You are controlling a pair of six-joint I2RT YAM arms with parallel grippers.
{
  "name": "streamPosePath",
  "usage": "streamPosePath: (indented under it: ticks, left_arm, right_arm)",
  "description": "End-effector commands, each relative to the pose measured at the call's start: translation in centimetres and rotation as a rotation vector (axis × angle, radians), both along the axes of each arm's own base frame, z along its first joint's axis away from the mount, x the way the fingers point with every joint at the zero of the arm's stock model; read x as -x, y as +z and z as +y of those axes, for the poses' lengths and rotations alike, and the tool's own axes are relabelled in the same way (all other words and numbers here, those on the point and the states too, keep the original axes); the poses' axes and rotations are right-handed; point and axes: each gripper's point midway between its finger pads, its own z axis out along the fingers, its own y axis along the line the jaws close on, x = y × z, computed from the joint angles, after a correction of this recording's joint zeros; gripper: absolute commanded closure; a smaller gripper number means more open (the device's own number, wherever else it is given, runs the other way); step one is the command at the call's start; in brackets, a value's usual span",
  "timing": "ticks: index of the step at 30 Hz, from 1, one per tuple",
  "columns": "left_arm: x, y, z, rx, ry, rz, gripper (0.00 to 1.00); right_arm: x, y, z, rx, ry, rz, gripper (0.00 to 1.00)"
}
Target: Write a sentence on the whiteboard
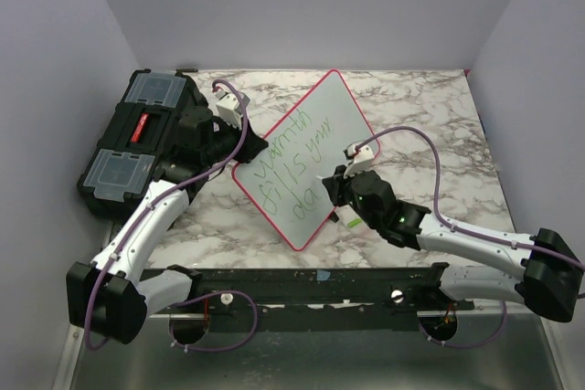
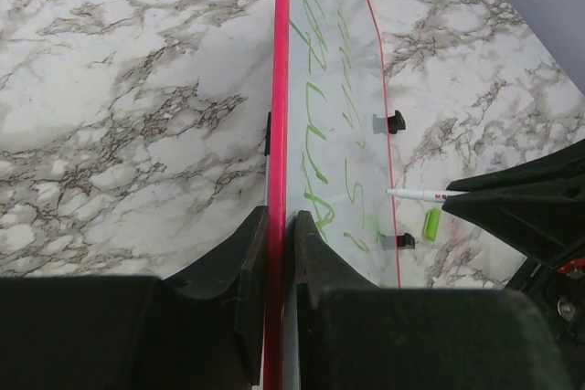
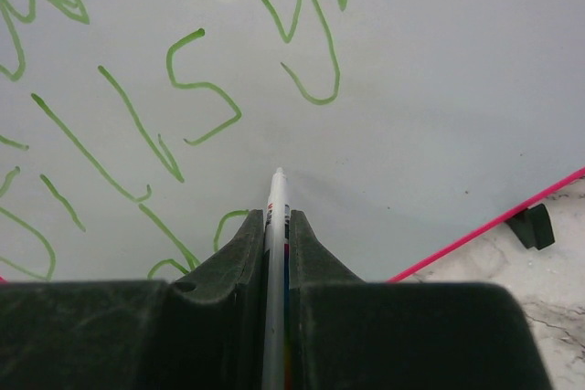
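Left pincer (image 1: 247,151), seen from above, is clenched on the left corner of the whiteboard (image 1: 343,116), and a black toolbox (image 1: 137,139) sits just beyond that corner. The right pincer (image 1: 331,184) hangs over the whiteboard's near-right side. It looks closed, but what it holds is too small to make out in this view. The sentence (image 1: 292,163) runs across the whiteboard in three green lines, and the last line reads only "da". I judge the writing to be on its final word, with one letter left. Bare marble table (image 1: 420,116) lies to the right of the whiteboard, giving the right arm room to swing.

From the left wrist, the fingers (image 2: 251,253) pinch the whiteboard's red rim (image 2: 277,89), and the whiteboard is seen nearly edge-on. A white marker (image 2: 416,195) reaches in from the whiteboard's right side. I cannot tell whether its tip touches the surface.

From the right wrist, the jaws are shut tight on the marker. Its tip points at a blank patch of whiteboard just right of the last green strokes. The rim crosses close by on the tip's right, with table beyond it. The next move probably calls for pressing the tip down and drawing short strokes that stop before that rim. Meanwhile the left grip has to hold firm so the whiteboard does not slide.
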Motion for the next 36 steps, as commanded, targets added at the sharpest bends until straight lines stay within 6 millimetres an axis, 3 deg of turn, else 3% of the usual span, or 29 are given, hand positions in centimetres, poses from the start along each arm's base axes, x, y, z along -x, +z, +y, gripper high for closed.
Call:
streamPosePath:
  ticks: [1, 10, 29, 36]
  left_arm:
    - [0.0, 0.4, 0.4, -0.037, -0.003, -0.068, 1.00]
    - [0.0, 0.3, 0.4, -0.036, -0.003, -0.066, 1.00]
    - [-0.2, 0.2, 0.3, -0.039, -0.004, -0.063, 1.00]
    - [-0.1, 0.4, 0.4, -0.038, -0.002, -0.067, 1.00]
  right_arm:
    - [0.9, -0.8, 0.8, -0.055, 0.064, 0.050, 0.99]
    - [0.6, -2.2, 0.2, -0.060, 0.063, 0.082, 0.99]
    - [-0.8, -1.4, 0.3, -0.105, 0.064, 0.071, 0.99]
    - [-0.8, -2.2, 0.2, -0.097, 0.061, 0.085, 0.99]
